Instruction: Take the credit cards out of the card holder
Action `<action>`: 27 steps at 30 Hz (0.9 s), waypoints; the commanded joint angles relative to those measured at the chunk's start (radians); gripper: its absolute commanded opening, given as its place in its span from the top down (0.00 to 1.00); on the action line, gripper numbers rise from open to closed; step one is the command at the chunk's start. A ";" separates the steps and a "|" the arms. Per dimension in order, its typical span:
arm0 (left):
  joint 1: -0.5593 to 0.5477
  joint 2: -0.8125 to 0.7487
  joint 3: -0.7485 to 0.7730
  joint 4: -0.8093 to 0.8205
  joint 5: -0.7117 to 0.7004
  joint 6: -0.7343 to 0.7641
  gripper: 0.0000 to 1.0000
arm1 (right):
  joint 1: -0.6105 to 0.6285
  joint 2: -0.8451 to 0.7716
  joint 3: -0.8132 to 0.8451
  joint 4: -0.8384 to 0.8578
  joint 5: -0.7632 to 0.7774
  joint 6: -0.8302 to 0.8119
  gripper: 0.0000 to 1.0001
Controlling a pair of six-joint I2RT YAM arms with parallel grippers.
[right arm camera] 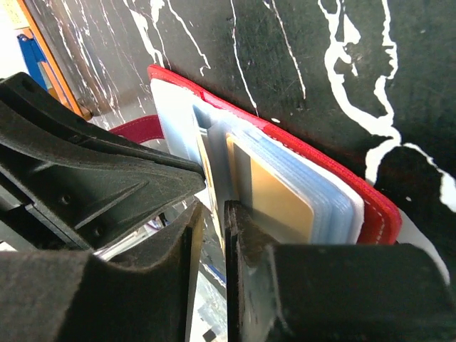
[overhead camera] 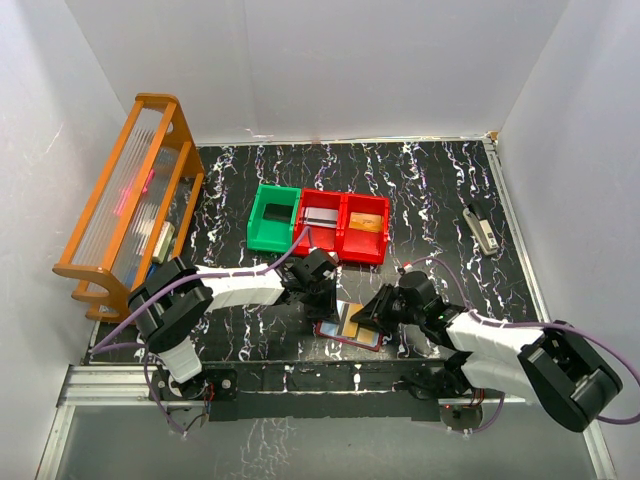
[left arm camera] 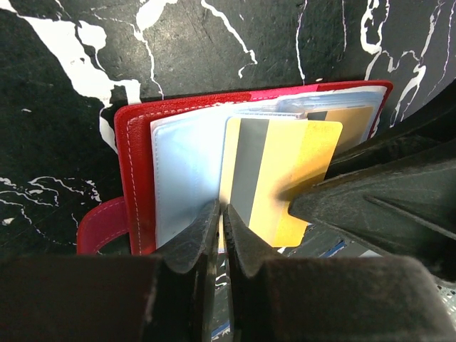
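Card holder [left arm camera: 135,178]: open on bench [overhead camera: 430,190], near edge | gold credit card [left arm camera: 285,178]: half out of clear sleeve [left arm camera: 185,178] | left jaws: pinching that card | right jaws: barely parted, grip undeterminable

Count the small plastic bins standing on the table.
3, side by side in a row: the green bin on the left, the middle red bin beside it, the right red bin at the end. None looks hidden.

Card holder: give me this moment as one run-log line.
card holder open on table | gold card over the sleeves | left gripper nearly shut at card's edge | right gripper narrow gap, grip unclear
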 commanded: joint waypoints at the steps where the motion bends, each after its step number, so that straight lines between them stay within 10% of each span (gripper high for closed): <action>1: -0.004 -0.005 -0.041 -0.127 -0.075 0.014 0.93 | -0.003 -0.081 0.002 -0.060 0.056 -0.020 0.82; 27: -0.004 -0.042 -0.050 -0.176 -0.154 -0.017 0.95 | -0.012 -0.141 0.033 -0.199 0.065 -0.093 1.00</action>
